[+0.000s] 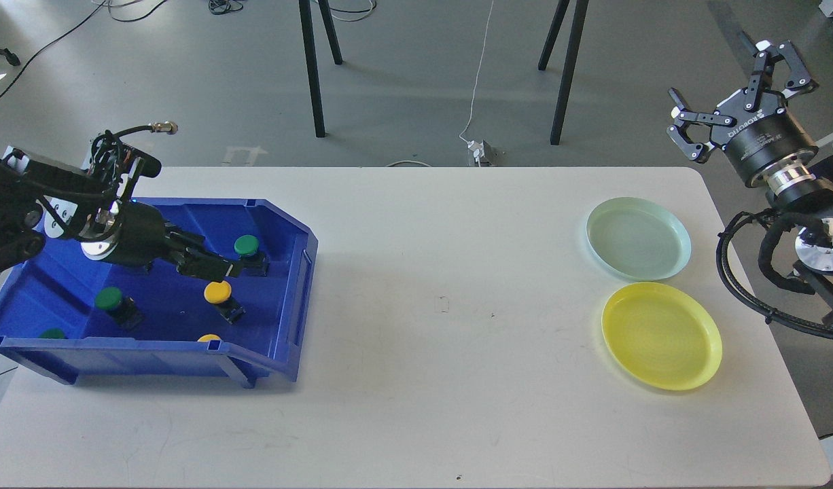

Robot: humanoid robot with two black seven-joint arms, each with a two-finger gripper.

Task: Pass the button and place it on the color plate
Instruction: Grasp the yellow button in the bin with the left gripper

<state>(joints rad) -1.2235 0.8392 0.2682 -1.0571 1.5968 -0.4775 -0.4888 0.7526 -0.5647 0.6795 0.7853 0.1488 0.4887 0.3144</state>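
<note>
A blue bin [301,272] at the table's left holds several buttons with green or yellow caps. My left gripper [236,268] reaches down into the bin, its dark fingertips between a green button [246,244] and a yellow button [217,292]. I cannot tell its fingers apart. Another green button [109,297] lies further left. A pale green plate [639,239] and a yellow plate [661,335] lie empty at the right. My right gripper [736,85] is open and empty, raised beyond the table's back right corner.
A green cap [51,333] and a yellow cap [209,337] show at the bin's front wall. Chair legs [313,68] and a cable with a plug [481,151] stand on the floor behind the table.
</note>
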